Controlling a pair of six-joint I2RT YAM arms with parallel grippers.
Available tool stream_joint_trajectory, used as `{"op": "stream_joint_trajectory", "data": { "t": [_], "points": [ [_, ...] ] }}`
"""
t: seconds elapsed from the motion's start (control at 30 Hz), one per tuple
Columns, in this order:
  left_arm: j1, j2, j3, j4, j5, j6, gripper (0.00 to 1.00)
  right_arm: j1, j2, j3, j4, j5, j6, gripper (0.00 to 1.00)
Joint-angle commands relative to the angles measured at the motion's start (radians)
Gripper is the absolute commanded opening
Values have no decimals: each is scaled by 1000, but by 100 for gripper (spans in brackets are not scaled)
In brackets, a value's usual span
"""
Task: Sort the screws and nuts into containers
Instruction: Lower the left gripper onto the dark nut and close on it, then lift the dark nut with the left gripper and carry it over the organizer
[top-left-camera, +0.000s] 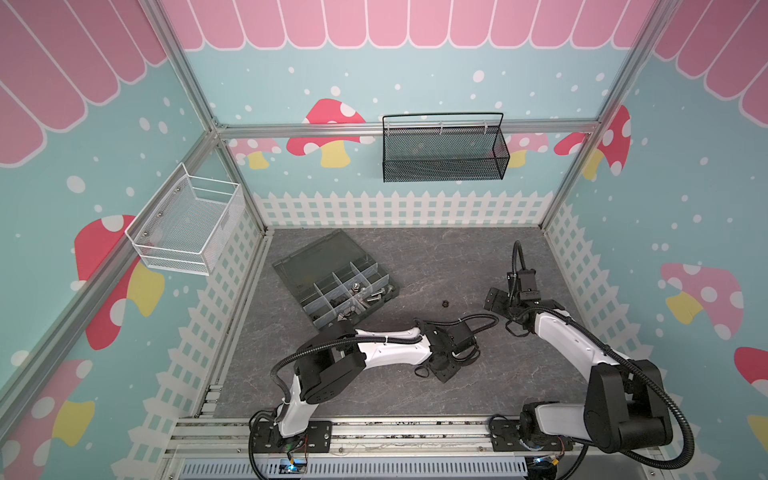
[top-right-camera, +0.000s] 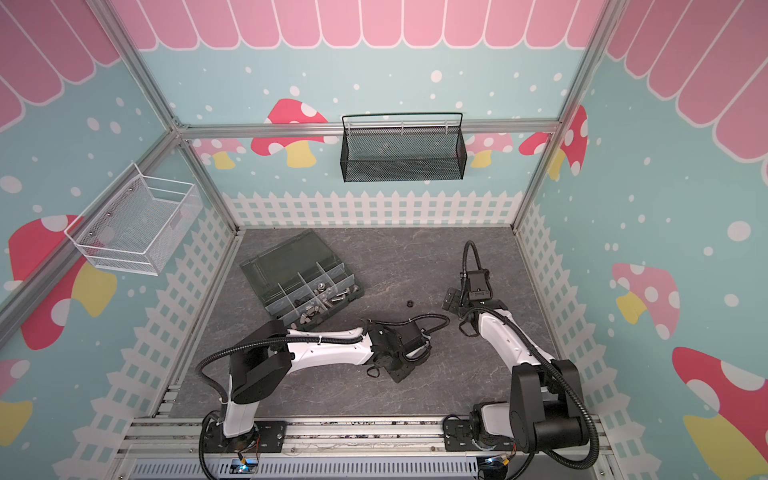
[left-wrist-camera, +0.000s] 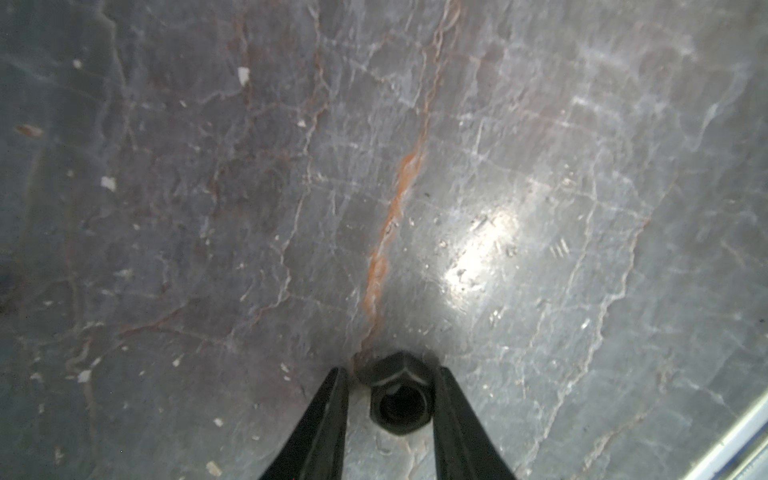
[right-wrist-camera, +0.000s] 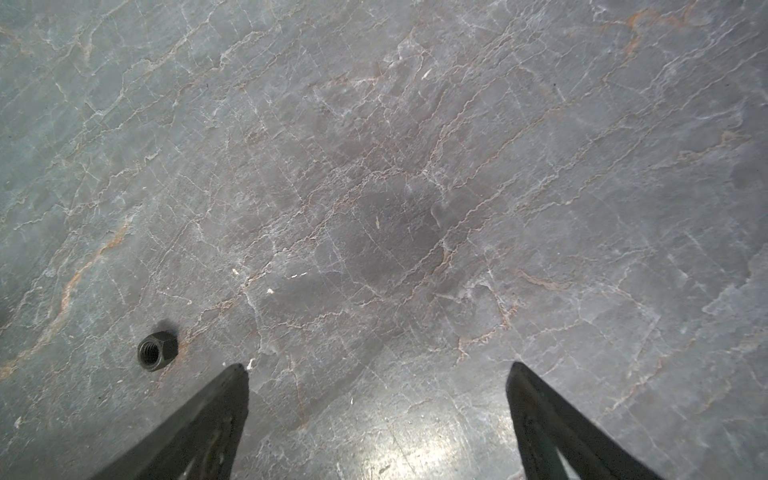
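My left gripper (left-wrist-camera: 391, 370) points down at the grey table, its jaws on either side of a black hex nut (left-wrist-camera: 400, 401). One finger touches the nut and a narrow gap shows at the other. In both top views that nut is hidden under the left gripper (top-left-camera: 445, 374). A second black nut (top-left-camera: 444, 304) (right-wrist-camera: 157, 351) lies loose on the table, just left of my right gripper (top-left-camera: 494, 300) (right-wrist-camera: 376, 368), which is wide open and empty. The dark grey organizer box (top-left-camera: 322, 255) lies open at the back left. Its containers (top-left-camera: 332, 286) hold silver screws (top-left-camera: 374, 296) and small nuts.
A white wire basket (top-left-camera: 187, 226) hangs on the left wall. A black mesh basket (top-left-camera: 444, 151) hangs on the back wall. An aluminium rail (top-left-camera: 395, 432) carrying both arm bases runs along the front edge.
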Motion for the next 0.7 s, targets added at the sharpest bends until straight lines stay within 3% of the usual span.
{"op": "stream_joint_trajectory", "data": {
  "t": [0.0, 0.2, 0.67],
  "points": [
    [-6, 16, -30, -31, 1, 0, 29, -6, -27, -11, -1, -3, 6, 98],
    [-7, -4, -44, -25, -13, -10, 19, -6, -40, -13, 0, -9, 10, 98],
    [32, -128, -116, 37, -53, -80, 15, -7, -19, -4, 19, -55, -2, 98]
  ]
}}
